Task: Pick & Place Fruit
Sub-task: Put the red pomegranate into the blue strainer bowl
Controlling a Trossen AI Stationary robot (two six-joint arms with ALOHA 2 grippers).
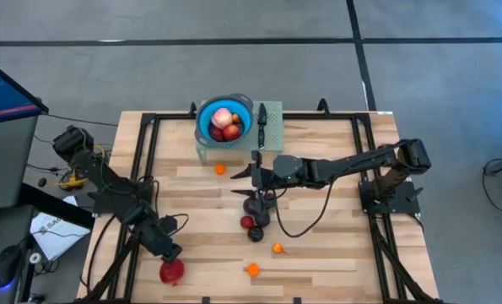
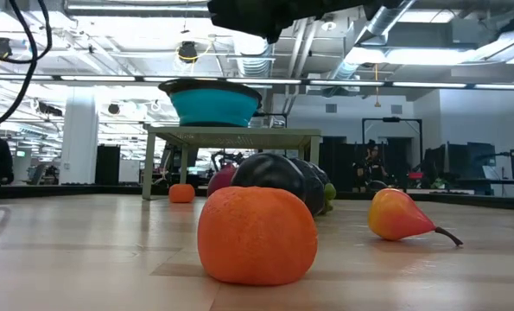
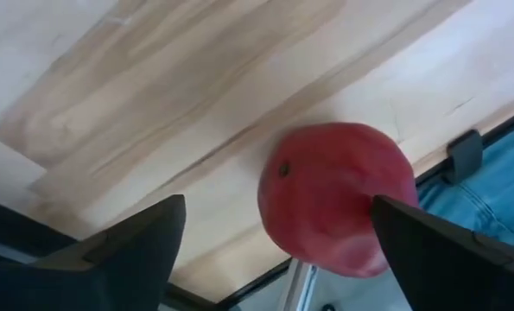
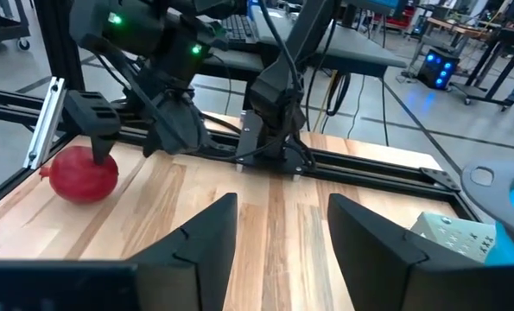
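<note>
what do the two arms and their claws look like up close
Both arms are dark, nearly black, built from chunky jointed segments, each mounted at a table edge on a black frame. Black cables loop loosely beside the left arm and under the right arm. The left claw and the right claw each end in two flat, matte black, wedge-shaped fingers. Small green lights glow on the left arm's wrist in the right wrist view.

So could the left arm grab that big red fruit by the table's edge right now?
Probably yes. The left gripper hangs just over the red fruit, its fingers spread on either side.
</note>
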